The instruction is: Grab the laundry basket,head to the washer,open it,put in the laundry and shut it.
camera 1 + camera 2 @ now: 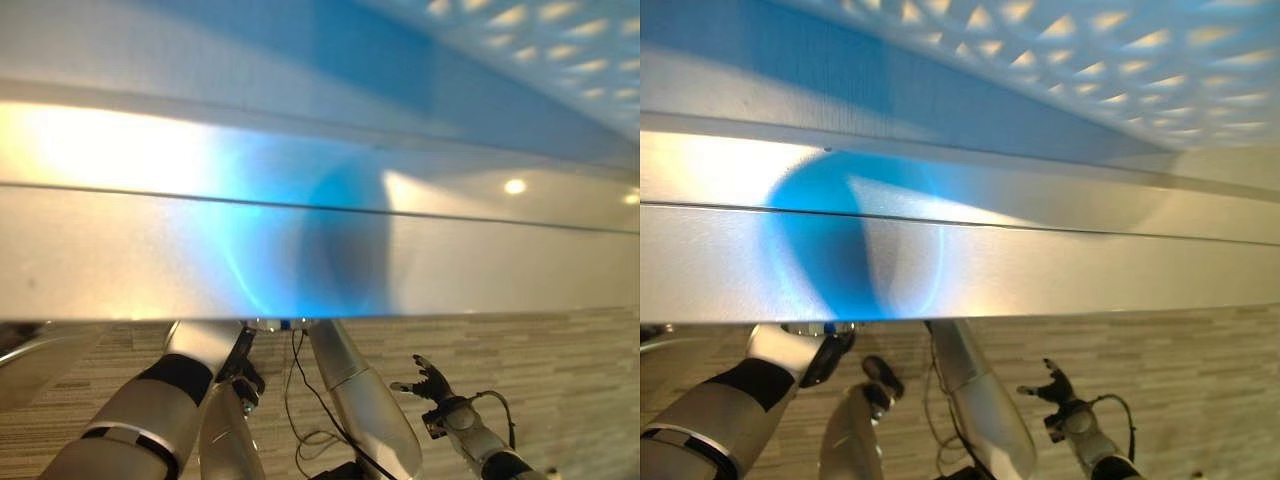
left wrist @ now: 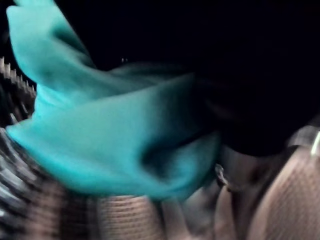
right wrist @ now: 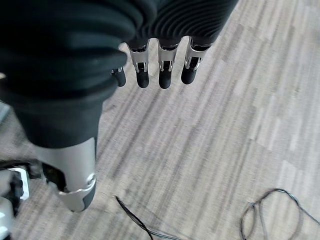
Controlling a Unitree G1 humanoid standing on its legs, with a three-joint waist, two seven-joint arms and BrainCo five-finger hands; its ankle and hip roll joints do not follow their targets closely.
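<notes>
While the right hand (image 1: 432, 381) hangs over the floor (image 3: 210, 150) with fingers (image 3: 165, 70) straight and relaxed, a teal cloth (image 2: 115, 135) lies inside the dark washer drum (image 2: 20, 165); left-hand finger state cannot be determined.

The 2 head views looked down past a pale panel (image 1: 320, 250) close ahead, sharing the striped floor (image 1: 560, 360); wrist views sat very close.

Grey striped carpet floor (image 3: 210, 150) – perhaps carpet tiles – with a pale lattice panel on the appliance (image 1: 1120, 60) above
</notes>
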